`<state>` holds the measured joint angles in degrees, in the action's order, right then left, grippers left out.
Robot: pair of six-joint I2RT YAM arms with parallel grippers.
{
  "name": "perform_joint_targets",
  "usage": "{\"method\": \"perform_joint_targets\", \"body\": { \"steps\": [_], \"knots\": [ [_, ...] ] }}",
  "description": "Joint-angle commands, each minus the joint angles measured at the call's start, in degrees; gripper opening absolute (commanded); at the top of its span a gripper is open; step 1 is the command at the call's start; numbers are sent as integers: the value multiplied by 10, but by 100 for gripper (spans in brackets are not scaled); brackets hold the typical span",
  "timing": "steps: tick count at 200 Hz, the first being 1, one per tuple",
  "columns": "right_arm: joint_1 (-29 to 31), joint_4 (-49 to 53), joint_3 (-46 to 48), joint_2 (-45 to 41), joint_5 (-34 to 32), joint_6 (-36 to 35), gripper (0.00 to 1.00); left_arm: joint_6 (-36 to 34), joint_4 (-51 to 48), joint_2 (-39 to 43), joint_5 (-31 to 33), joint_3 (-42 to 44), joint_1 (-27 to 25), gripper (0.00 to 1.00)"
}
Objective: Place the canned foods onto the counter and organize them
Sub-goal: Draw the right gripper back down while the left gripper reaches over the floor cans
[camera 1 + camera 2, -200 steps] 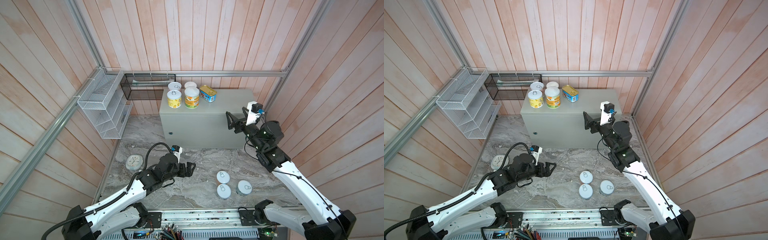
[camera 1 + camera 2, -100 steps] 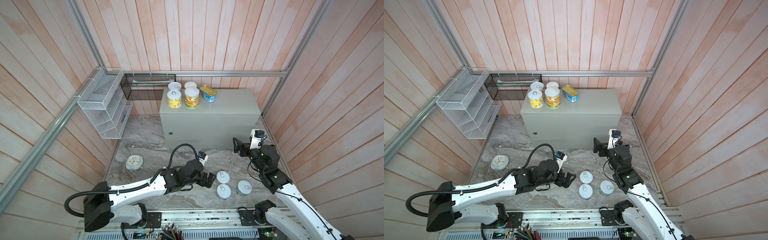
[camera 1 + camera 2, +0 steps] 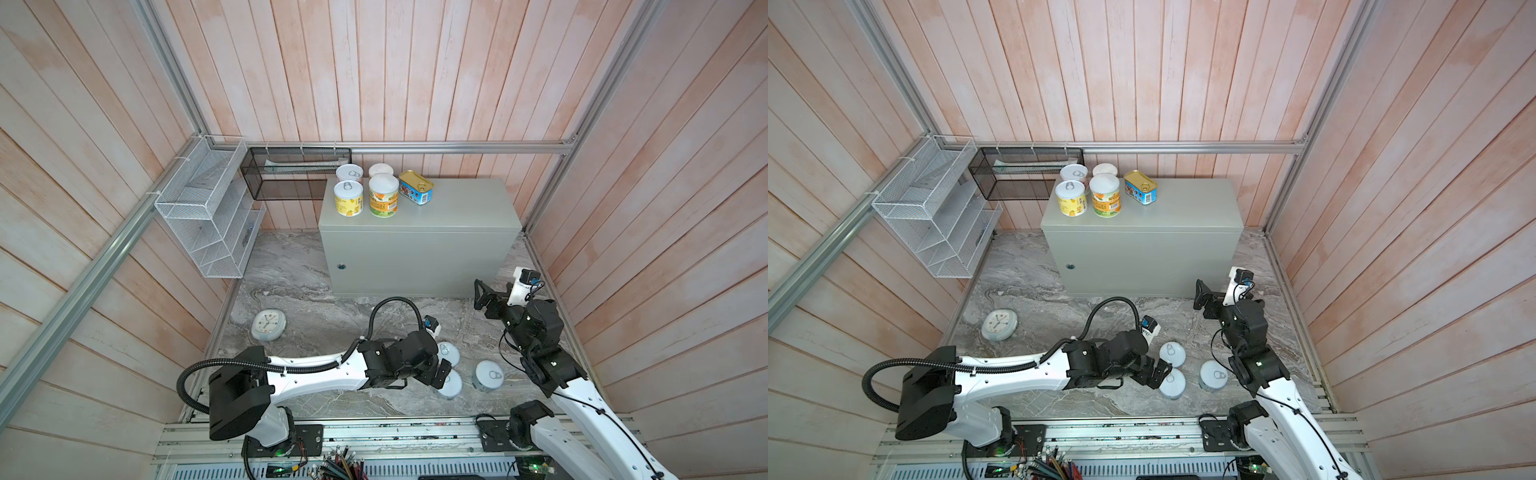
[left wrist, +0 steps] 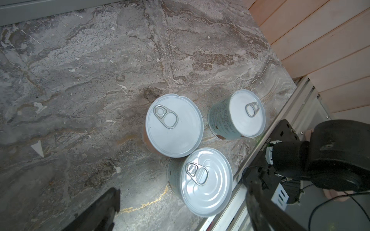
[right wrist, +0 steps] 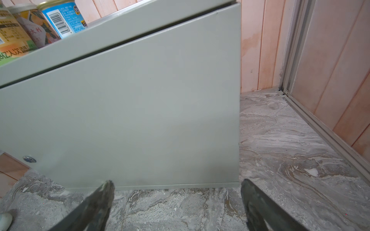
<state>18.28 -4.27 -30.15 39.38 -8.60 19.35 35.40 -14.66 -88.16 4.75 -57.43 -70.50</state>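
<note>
Three cans with pale pull-tab lids stand upright on the marble floor (image 3: 311, 299), near right: far can (image 3: 449, 352), near can (image 3: 452, 384), right can (image 3: 489, 374). Left claw (image 3: 440, 371), spread and empty, sits just left of the near can. Four cans (image 3: 348, 198), front pair yellow and orange-green, and a gold tin (image 3: 415, 192) occupy the counter's (image 3: 457, 208) left end. Right claw (image 5: 177, 183), spread and empty, hovers before the counter's right front.

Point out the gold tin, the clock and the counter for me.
gold tin (image 3: 415, 182): in a top view, middle of its gold lid.
clock (image 3: 269, 324): in a top view, centre of its white face.
counter (image 3: 461, 208): in a top view, bare part of its flat top.
</note>
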Motion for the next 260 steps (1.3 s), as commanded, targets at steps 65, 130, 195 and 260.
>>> {"method": "perform_joint_targets", "body": {
  "steps": [65,130,195,260],
  "knots": [
    [-7,21,28,-44,-36,21,98,29,-39,-67,32,-57,-42,100],
    [-11,31,31,-58,-37,19,98,19,-78,-136,37,-111,-54,100],
    [-18,30,33,-48,-37,26,98,10,-92,-173,36,-141,-60,100],
    [-24,33,32,-50,-36,26,97,24,-125,-205,66,-160,-60,100]
  ]
}}
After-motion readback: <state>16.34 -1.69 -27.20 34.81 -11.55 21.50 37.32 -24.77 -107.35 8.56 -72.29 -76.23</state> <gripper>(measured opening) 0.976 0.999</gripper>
